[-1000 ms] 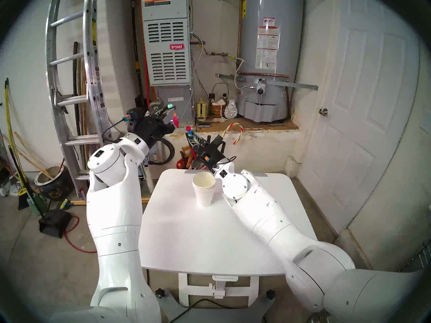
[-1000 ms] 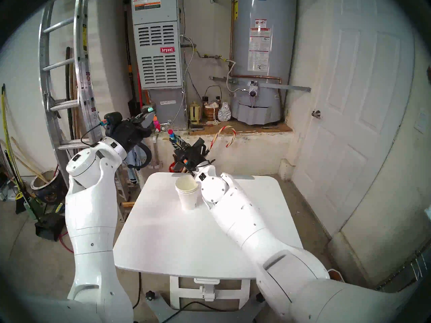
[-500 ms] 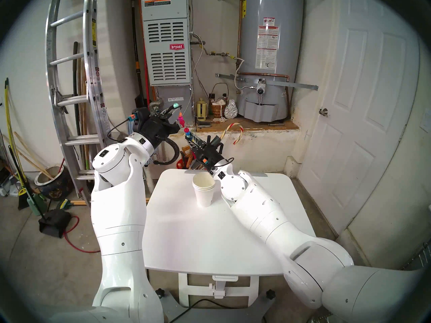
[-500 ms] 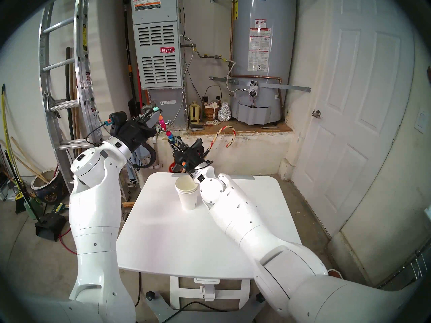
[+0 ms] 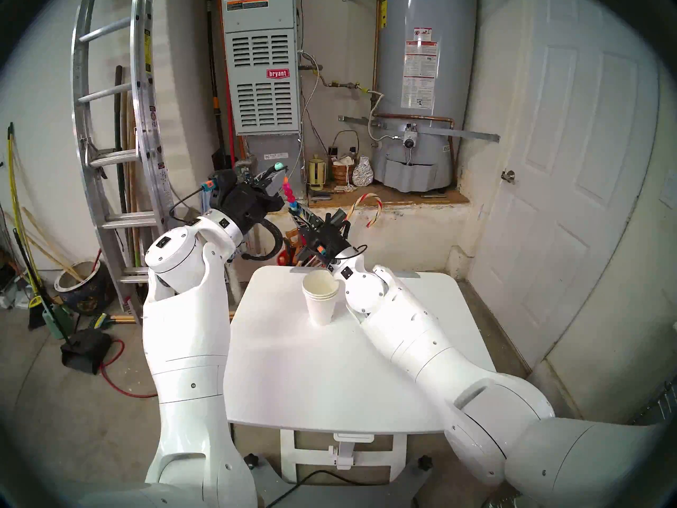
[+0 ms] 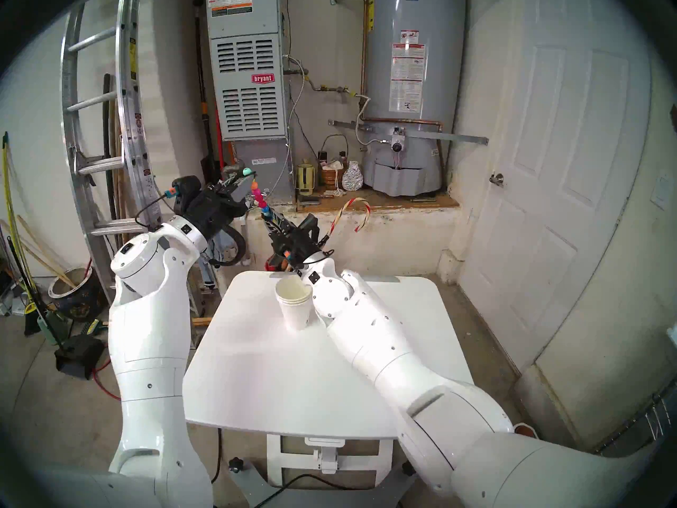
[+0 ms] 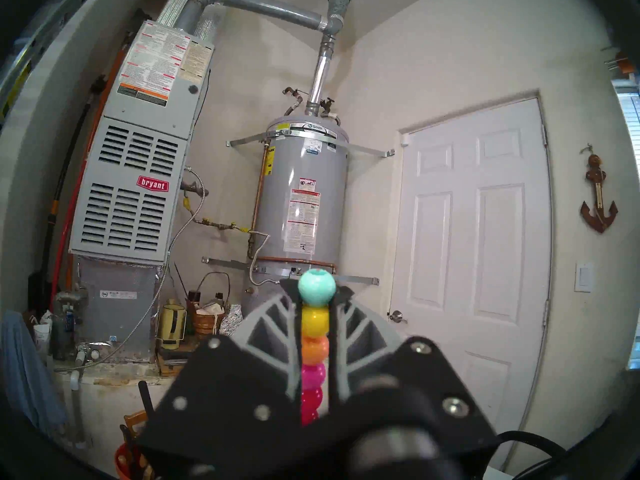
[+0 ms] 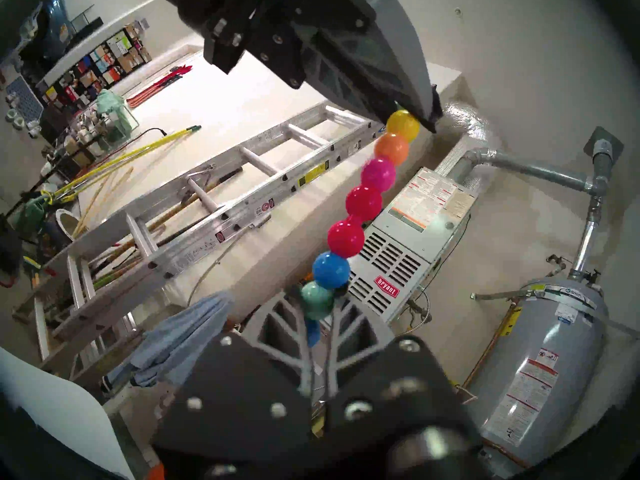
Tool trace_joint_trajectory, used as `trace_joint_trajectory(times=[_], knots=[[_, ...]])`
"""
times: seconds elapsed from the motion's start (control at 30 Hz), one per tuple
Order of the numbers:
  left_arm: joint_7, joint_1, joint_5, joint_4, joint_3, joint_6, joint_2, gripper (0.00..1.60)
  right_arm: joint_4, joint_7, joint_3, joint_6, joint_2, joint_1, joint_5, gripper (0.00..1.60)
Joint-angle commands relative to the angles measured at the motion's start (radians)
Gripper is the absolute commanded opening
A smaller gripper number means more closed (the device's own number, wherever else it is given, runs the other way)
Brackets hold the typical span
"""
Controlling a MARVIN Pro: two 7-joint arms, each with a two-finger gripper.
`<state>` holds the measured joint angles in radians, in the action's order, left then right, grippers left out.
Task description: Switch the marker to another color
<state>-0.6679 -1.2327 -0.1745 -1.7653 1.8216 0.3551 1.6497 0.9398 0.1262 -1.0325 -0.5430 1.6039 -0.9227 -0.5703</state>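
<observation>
Jaws: both grippers are clamping the marker (image 8: 360, 205), the left gripper (image 7: 316, 308) pinching its teal-and-yellow end, the right gripper (image 8: 320, 316) squeezing its teal-and-blue end.
Marker: a chain of glossy balls, it is hanging in the air between the two grippers, beyond the table's (image 5: 329, 379) far edge.
Table: stacked paper cups (image 5: 321, 297) are standing upright beside the right arm.
</observation>
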Motion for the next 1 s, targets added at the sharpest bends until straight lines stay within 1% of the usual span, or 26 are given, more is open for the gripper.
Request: trace_joint_trajectory(times=[0.0, 0.27, 0.4, 0.43, 0.5, 0.53, 0.57, 0.63, 0.67, 0.97], knots=[[0.001, 0.013, 0.000, -0.018, 0.002, -0.008, -0.003, 0.00, 0.036, -0.005, -0.005, -0.001, 0.006, 0.010, 0.009, 0.00], [-0.004, 0.008, 0.010, -0.004, -0.003, -0.012, -0.010, 0.00, 0.039, -0.010, -0.011, 0.001, 0.011, 0.015, 0.013, 0.00], [-0.007, -0.004, 0.033, 0.007, -0.014, -0.045, -0.023, 0.00, 0.049, -0.015, -0.013, 0.003, 0.012, 0.017, 0.015, 0.00], [-0.014, -0.008, 0.035, 0.011, -0.017, -0.053, -0.027, 0.00, 0.056, -0.026, -0.019, 0.004, 0.015, 0.014, 0.031, 0.00], [-0.014, -0.019, 0.056, 0.013, -0.026, -0.088, -0.033, 0.00, 0.064, -0.030, -0.020, 0.006, 0.013, 0.013, 0.029, 0.00], [-0.017, -0.021, 0.057, 0.015, -0.027, -0.090, -0.033, 0.00, 0.068, -0.035, -0.021, 0.007, 0.013, 0.013, 0.031, 0.00], [-0.018, -0.028, 0.073, 0.016, -0.033, -0.120, -0.039, 0.00, 0.071, -0.040, -0.023, 0.007, 0.013, 0.013, 0.033, 0.00], [-0.020, -0.034, 0.075, 0.019, -0.035, -0.124, -0.037, 0.00, 0.077, -0.046, -0.028, 0.006, 0.014, 0.012, 0.039, 0.00], [-0.019, -0.038, 0.082, 0.021, -0.036, -0.147, -0.038, 0.00, 0.080, -0.050, -0.030, 0.007, 0.015, 0.013, 0.042, 0.00], [-0.012, -0.046, 0.087, 0.029, -0.034, -0.175, -0.023, 0.00, 0.094, -0.068, -0.046, 0.005, 0.022, 0.004, 0.050, 0.00]])
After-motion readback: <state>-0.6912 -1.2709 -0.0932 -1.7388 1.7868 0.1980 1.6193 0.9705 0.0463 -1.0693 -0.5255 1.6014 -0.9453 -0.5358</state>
